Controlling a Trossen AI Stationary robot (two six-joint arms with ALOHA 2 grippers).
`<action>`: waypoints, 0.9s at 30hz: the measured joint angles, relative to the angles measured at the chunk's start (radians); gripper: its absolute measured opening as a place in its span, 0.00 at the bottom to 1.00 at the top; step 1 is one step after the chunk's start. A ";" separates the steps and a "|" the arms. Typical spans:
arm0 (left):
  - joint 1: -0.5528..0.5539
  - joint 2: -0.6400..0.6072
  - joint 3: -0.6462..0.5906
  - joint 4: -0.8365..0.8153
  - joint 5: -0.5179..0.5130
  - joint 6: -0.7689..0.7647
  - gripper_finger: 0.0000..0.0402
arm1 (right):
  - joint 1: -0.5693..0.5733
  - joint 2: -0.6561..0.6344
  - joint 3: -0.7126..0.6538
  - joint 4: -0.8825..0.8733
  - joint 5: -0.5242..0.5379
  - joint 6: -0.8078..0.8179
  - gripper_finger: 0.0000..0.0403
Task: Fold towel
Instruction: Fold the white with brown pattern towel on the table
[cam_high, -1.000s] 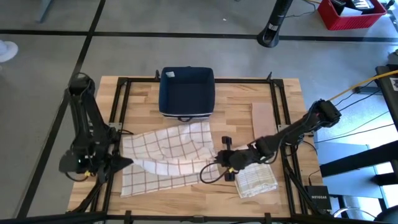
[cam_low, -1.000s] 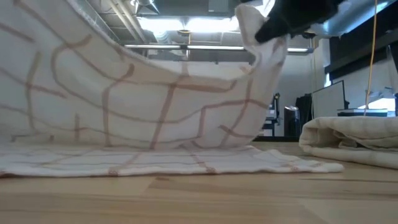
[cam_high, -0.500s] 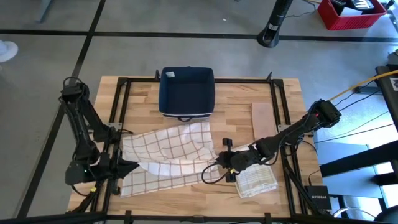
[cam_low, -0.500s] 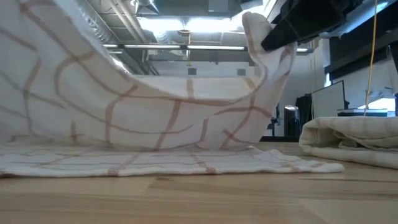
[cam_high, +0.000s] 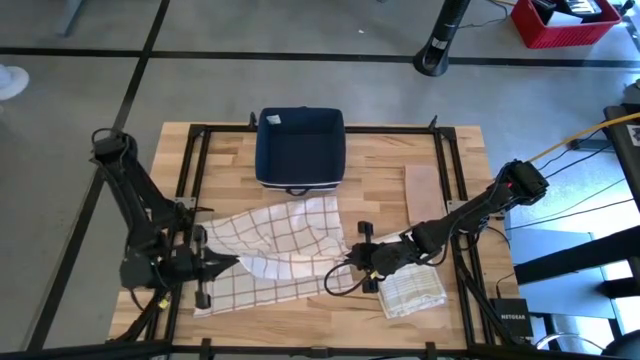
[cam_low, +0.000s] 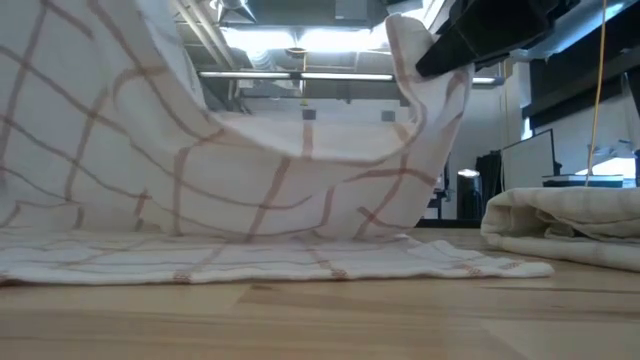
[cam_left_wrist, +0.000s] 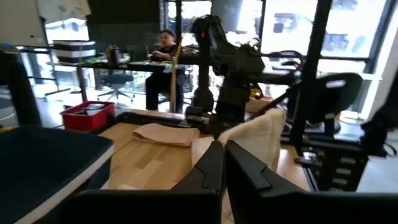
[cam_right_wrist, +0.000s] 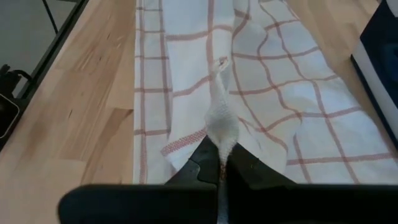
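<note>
My white cloth towel with its red-brown grid (cam_high: 270, 250) sprawls across the middle of the light wooden slatted table (cam_high: 380, 195), its long axis running from the left edge toward the right edge. I hold it at both ends. My left gripper (cam_high: 222, 265), near the front-left corner, is clenched on the towel's left end. My right gripper (cam_high: 352, 263), toward the front-right, is clamped on a bunched corner (cam_right_wrist: 221, 118) and holds it up, so the cloth hangs between my claws in a sagging curve (cam_low: 300, 170) while a lower layer lies flat on the wood. As I judge it, the fold turns on carrying both raised ends the same way across that flat layer, square to the long axis.

Beyond the towel, against the back edge, sits a dark blue square fabric bin (cam_high: 300, 148). By the front-right corner, just beside my right claw, lies a folded cream striped cloth (cam_high: 413, 289). In the room behind, a person sits at a desk (cam_left_wrist: 163, 56).
</note>
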 joint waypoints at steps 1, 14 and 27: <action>0.018 -0.002 0.000 -0.029 0.026 -0.012 0.00 | 0.000 0.000 0.000 0.001 0.000 0.000 0.01; 0.196 -0.040 0.180 -1.109 0.562 -0.852 0.00 | 0.000 0.000 0.000 0.003 0.000 0.006 0.01; -0.020 0.062 0.223 -1.335 1.029 -1.563 0.00 | 0.010 0.099 0.002 0.042 -0.079 0.034 0.01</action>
